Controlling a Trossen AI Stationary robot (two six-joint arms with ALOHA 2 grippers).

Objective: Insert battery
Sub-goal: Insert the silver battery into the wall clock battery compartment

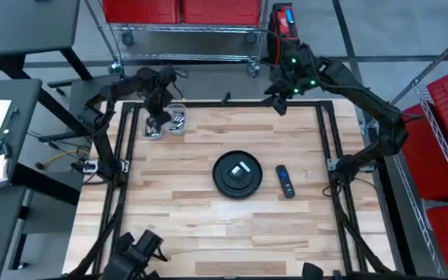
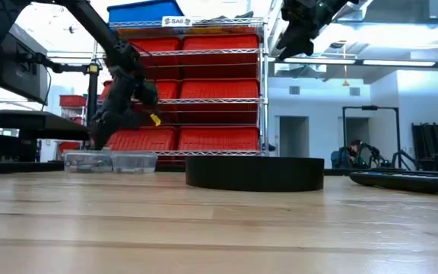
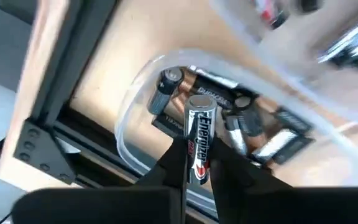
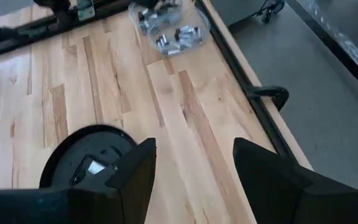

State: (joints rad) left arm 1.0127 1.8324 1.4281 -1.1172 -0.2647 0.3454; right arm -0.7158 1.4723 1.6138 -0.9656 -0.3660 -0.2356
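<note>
A battery (image 3: 199,138) is being held between the closed fingers of the left gripper (image 1: 156,124), just above the clear plastic containers (image 1: 167,123) sitting at about ten o'clock on the table (image 1: 185,225). In the left wrist view the cell is being pinched across its body, its silvery cap pointing away from the fingers, with more batteries (image 3: 166,93) lying loose in the tub below. The step in hand is judged to be the lift-out: it is probably best done straight up, so that the neighbouring cells are not being dragged along and the thin rounded wall of the tub is not being caught. The battery is a smooth, glossy metal cylinder, so it is likely to twist unless a firm, centred grip is being kept. The container is thin, translucent, and probably light enough to shift if nudged. The black round device (image 1: 237,174), a low matte disc with a pale rectangular patch on top, is lying near the table's centre, and a small dark remote (image 1: 285,181) is lying just beside it at three o'clock. The right gripper (image 1: 282,97) is being held high over the table's twelve-to-one o'clock edge, its jaws spread wide and holding nothing. The tabletop is pale, banded wood with a smooth finish.
</note>
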